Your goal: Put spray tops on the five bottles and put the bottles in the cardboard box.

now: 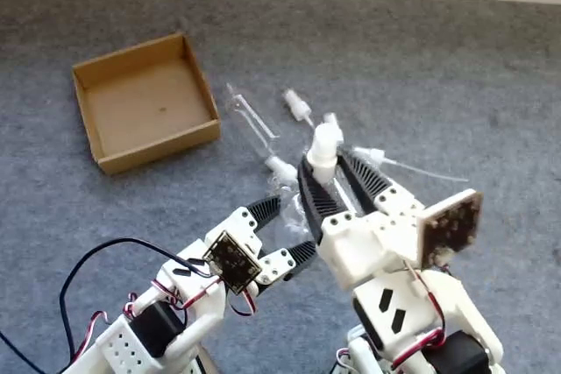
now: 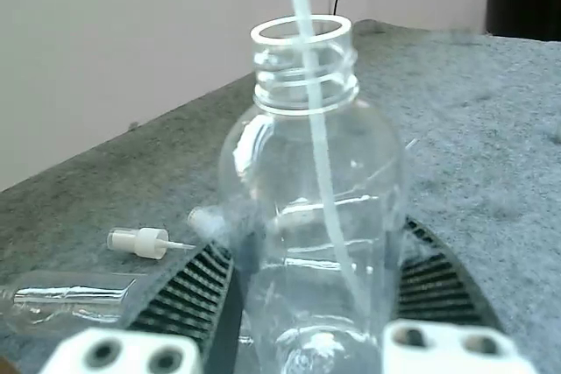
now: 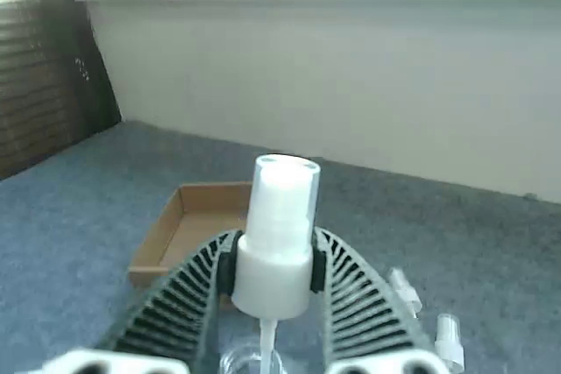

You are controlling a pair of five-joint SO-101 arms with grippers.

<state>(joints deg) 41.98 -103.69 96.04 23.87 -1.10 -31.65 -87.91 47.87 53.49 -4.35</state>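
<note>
While the left gripper (image 1: 282, 231) is clamped on the body of a clear bottle (image 2: 316, 199), holding it upright above the grey carpeted table (image 1: 456, 67), the right gripper (image 3: 276, 247) is closed on a white spray top (image 3: 279, 243) held directly over the bottle's open neck. Its black ribbed fingers press against both sides of the cap's collar. The spray top's thin dip tube (image 2: 316, 129) hangs straight down through the bottle's mouth and runs on inside the clear body. The cap itself sits above the rim and does not touch it, and a short length of tube shows between the two. In the high view both grippers meet near the middle of the table, close to the arms' bases. The cardboard box (image 1: 88, 120) sits open-topped at the far left of the table, well apart from the grippers. Loose spray tops (image 1: 298, 108) lie on the carpet between the box and the grippers and just beyond them, some with long tubes. A second bottle (image 2: 70, 293) lies on its side near the left gripper.
</note>
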